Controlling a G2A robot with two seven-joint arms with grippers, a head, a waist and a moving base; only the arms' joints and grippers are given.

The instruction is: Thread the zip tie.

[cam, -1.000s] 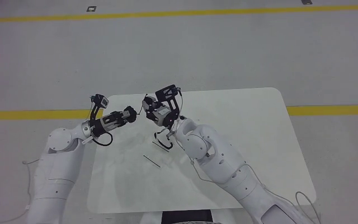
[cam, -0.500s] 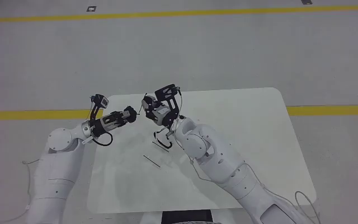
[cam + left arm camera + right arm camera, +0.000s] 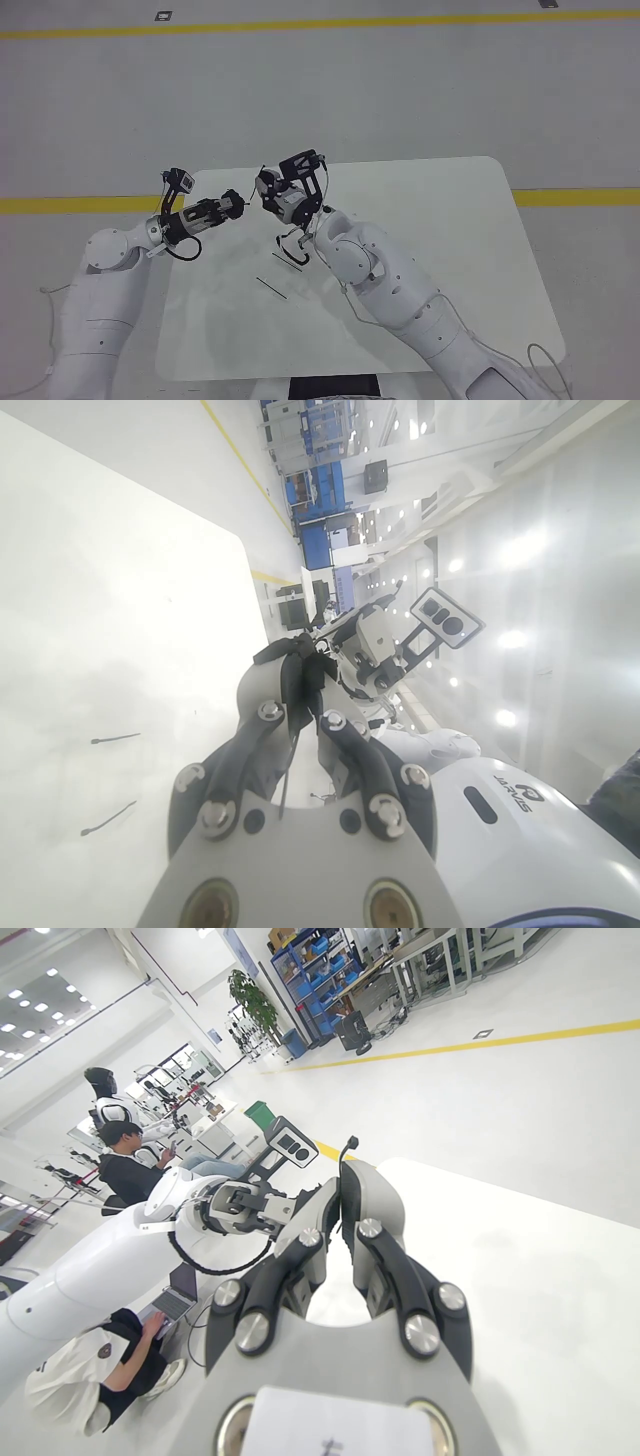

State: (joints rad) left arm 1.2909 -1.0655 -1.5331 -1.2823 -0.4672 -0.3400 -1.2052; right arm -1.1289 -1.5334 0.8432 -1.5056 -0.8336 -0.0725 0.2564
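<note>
Scarcely anything has moved since the earlier frames: the right gripper point(image 3: 341, 1188) has edged slightly toward the far table edge, while the left gripper point(image 3: 301, 672) keeps its place.

Right fingers: pressed together, pinching the black zip tie point(image 3: 352, 1143). Its head projects just beyond the fingertips.

Left fingers: pressed together on a black strap point(image 3: 286, 772), whose loose end trails back from the pads toward the wrist. Whether strap and zip tie are one piece cannot be told. The two sets of fingertips face each other, near but apart, above the table.

Surface: a white table point(image 3: 450, 250) with rounded corners. One loose tie point(image 3: 115, 738) and a second point(image 3: 108, 818) lie flat on it, well apart from the left fingers.

Room: a pale grey floor point(image 3: 400, 90) crossed by yellow lines point(image 3: 330, 22). Beyond the right fingertips stand blue shelving point(image 3: 305, 958), a potted plant point(image 3: 252, 998) and a green bin point(image 3: 261, 1112). Ceiling lights point(image 3: 36, 1007) run overhead.

Writing: a dark printed mark point(image 3: 515, 795) sits on the white forearm shell beside the left fingers. A white label point(image 3: 340, 1423) lies on the housing behind the right fingers, its print cut off at the edge.
</note>
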